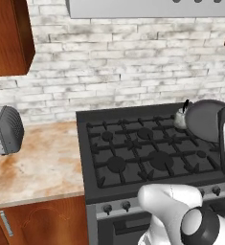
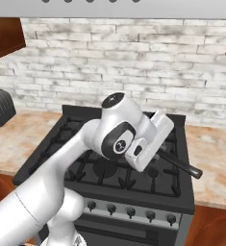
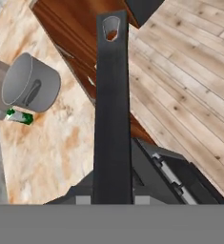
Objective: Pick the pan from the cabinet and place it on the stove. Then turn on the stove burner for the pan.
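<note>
One pan (image 1: 207, 119) in gripper (image 2: 155, 144) above one stove (image 1: 147, 153)

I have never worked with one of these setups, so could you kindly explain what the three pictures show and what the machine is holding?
This is a rendered kitchen with a white robot arm on a base that can drive. Two pictures come from cameras on that base, behind the arm to its left and right, looking down at a black stove set in a marbled counter. The third comes from a camera on the arm's hand, looking along its tool.

The tool is shut on the long dark handle of a pan. In the left picture the round pan body hangs over the stove's back right corner, beside a small kettle. A toaster sits on the counter to the left, and the hand picture shows a grey pot on the counter.
</note>
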{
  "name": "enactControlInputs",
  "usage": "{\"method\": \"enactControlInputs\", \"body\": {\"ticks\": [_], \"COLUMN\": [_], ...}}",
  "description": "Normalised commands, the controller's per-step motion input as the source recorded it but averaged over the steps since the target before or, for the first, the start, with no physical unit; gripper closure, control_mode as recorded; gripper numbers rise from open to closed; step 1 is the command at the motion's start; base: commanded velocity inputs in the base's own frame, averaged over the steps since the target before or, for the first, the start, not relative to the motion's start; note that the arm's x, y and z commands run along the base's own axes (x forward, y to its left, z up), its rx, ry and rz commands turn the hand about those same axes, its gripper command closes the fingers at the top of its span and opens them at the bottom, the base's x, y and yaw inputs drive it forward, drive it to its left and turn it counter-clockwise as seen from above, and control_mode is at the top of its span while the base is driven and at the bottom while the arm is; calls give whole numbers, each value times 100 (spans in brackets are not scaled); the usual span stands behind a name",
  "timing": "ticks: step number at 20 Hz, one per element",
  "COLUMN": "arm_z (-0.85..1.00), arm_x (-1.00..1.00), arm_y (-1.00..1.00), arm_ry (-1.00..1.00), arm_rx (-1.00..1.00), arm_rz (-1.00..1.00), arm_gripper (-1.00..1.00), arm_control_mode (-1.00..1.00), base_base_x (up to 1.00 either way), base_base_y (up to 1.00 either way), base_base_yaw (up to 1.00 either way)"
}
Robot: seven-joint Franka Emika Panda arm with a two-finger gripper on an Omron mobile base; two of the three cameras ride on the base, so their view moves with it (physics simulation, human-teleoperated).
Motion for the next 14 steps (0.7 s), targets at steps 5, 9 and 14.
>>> {"method": "enactControlInputs", "body": {"ticks": [5,9,14], "arm_z": [-40,-42,-35], "arm_x": [10,5,7], "arm_y": [-39,-33,-19], "arm_ry": [3,1,0], "arm_rx": [10,7,1], "arm_rz": [0,0,1], "arm_gripper": [100,100,100], "arm_control_mode": [-100,-100,-100], "base_base_x": [0,0,0], "base_base_y": [0,0,0], "base_base_yaw": [0,0,0]}}
